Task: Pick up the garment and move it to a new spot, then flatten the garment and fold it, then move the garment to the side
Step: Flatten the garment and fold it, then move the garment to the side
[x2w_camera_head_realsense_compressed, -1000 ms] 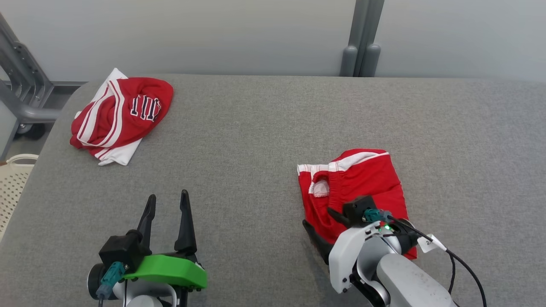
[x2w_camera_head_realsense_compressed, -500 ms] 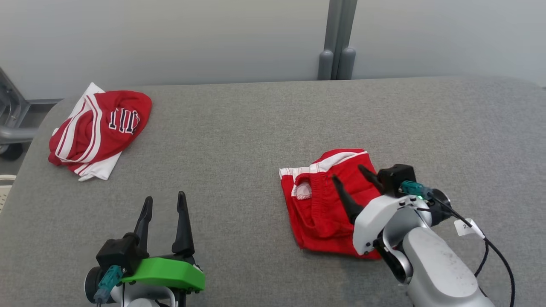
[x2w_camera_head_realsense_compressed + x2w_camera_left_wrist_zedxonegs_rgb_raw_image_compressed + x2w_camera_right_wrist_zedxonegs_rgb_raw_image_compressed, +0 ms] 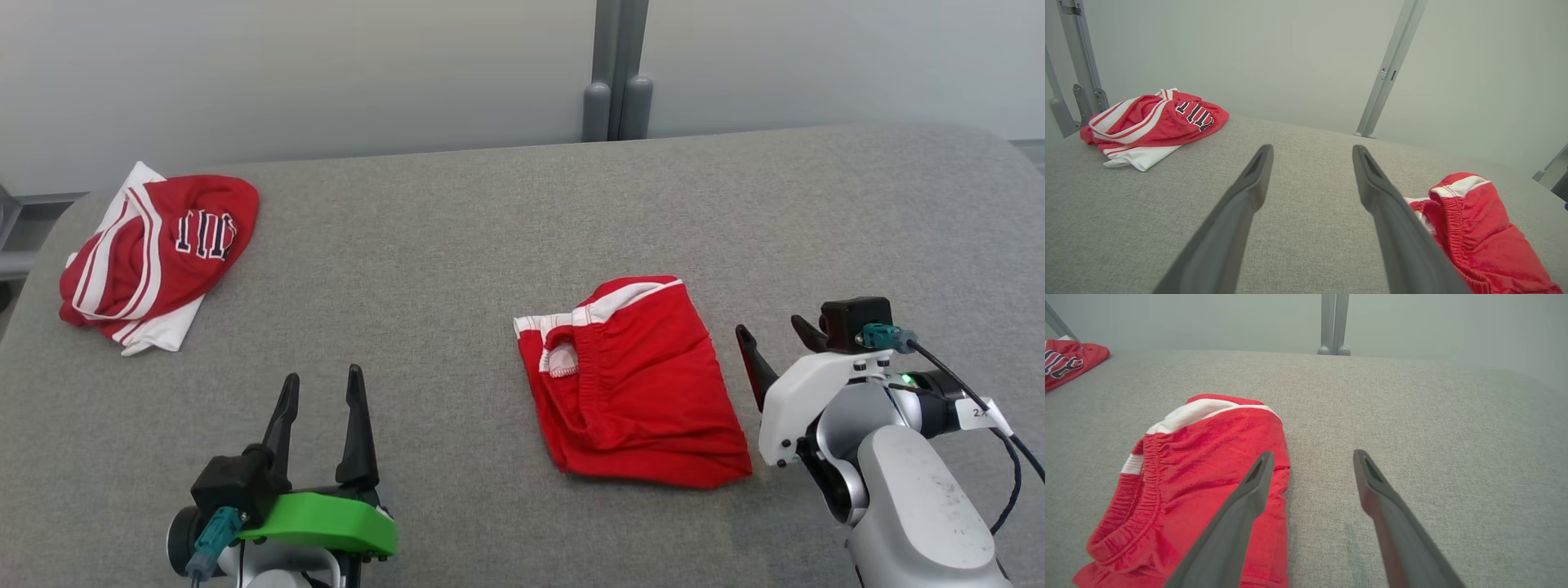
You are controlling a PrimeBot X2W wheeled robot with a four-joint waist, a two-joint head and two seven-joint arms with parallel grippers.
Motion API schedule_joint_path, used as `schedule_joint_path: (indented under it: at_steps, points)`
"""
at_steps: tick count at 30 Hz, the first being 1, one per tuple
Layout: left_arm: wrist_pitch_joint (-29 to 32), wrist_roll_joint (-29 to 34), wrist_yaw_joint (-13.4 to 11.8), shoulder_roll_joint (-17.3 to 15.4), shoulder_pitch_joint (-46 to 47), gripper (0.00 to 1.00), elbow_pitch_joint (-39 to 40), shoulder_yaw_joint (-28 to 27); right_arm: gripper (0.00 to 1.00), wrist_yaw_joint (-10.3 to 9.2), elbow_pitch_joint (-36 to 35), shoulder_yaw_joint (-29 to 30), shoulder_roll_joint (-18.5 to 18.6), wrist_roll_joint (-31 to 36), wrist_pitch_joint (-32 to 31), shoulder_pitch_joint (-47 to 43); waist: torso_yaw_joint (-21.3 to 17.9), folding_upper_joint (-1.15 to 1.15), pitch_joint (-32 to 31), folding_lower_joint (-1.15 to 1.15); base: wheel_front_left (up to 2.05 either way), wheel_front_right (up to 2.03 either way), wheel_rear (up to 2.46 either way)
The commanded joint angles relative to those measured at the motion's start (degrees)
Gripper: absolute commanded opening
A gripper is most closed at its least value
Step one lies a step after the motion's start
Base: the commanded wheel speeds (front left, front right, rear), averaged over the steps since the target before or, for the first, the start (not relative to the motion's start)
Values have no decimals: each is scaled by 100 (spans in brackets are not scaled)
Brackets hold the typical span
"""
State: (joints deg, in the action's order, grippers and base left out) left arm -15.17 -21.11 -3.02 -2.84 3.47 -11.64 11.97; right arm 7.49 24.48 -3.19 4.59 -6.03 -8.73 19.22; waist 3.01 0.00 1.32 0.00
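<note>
The garment (image 3: 637,384), red shorts with a white waistband, lies folded on the grey padded table (image 3: 457,245), right of centre. It also shows in the left wrist view (image 3: 1486,232) and the right wrist view (image 3: 1200,473). My right gripper (image 3: 770,331) stands open just off the shorts' right edge, with nothing in it. In its own view the right gripper (image 3: 1313,454) has its left finger over the shorts' edge and bare table between the jaws. My left gripper (image 3: 322,376) rests open and empty at the lower left, fingers (image 3: 1249,196) pointing over bare table.
A crumpled red and white jersey (image 3: 155,245) with dark lettering lies at the table's far left corner, also seen in the wrist views (image 3: 1155,118) (image 3: 1069,361). A grey post (image 3: 616,90) stands behind the table against the pale wall. Bare table lies right of the shorts.
My right gripper has come off the shorts and moved to their right side, open. The head camera has turned, shifting the whole picture left. The left gripper has stayed put.
</note>
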Motion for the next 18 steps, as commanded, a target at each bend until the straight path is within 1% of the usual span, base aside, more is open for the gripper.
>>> schedule_joint_path:
  at_steps: [1, 11, 18]
  points:
    - [3, 40, 18, -12, 101, 100, -13, -5, 100, 0, 63, -21, 20, -121, -61, 74, 81, 0, 73, 0, 0, 0, 0]
    - [4, 99, 37, -75, 305, 100, -32, 8, 100, 0, 996, -303, 467, -1619, -726, 626, 499, 0, 390, 0, 0, 0, 0]
    - [4, 111, 32, -121, 402, 100, -26, 16, 100, 0, 1417, -891, 788, -2656, -1099, 968, 659, 0, 537, 0, 0, 0, 0]
